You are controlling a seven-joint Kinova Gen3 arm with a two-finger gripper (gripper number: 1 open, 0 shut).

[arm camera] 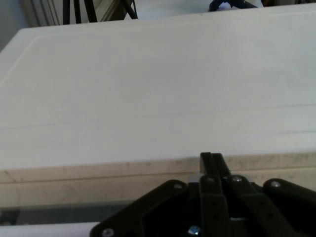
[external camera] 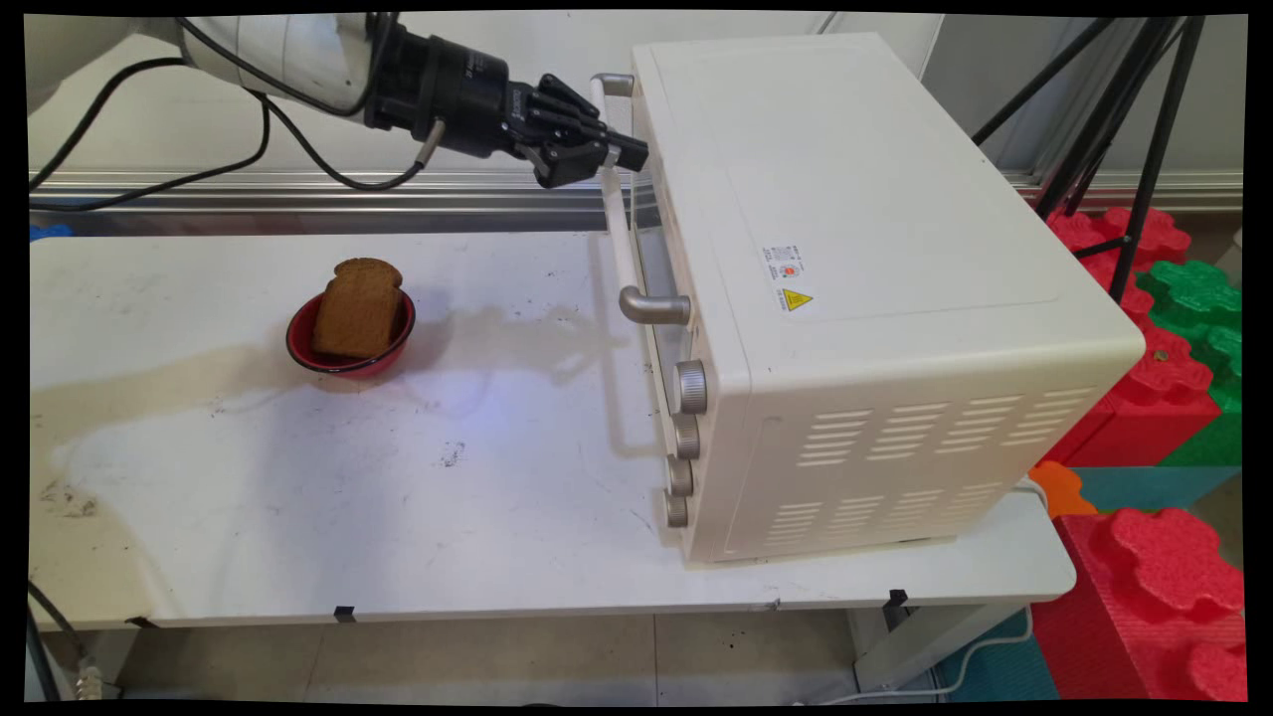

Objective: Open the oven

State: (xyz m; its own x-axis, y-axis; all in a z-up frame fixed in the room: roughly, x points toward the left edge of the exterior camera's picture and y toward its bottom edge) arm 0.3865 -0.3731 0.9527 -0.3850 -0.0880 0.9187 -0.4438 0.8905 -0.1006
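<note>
My claw (external camera: 625,157) sits pinched shut on the toaster oven (external camera: 875,298) door handle (external camera: 619,214) near its top end; bread (external camera: 358,308) waits in the red bowl (external camera: 350,343) on the table (external camera: 398,477).

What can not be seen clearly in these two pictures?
- Inside of the cream metal toaster oven: main view, its door faces sideways.
- Labels of its silver knobs: main view, too small.
- Bottom of the brown bread slice: main view, hidden by the red bowl.
- Black pincer in hand view: fingers together, handle hidden.
</note>
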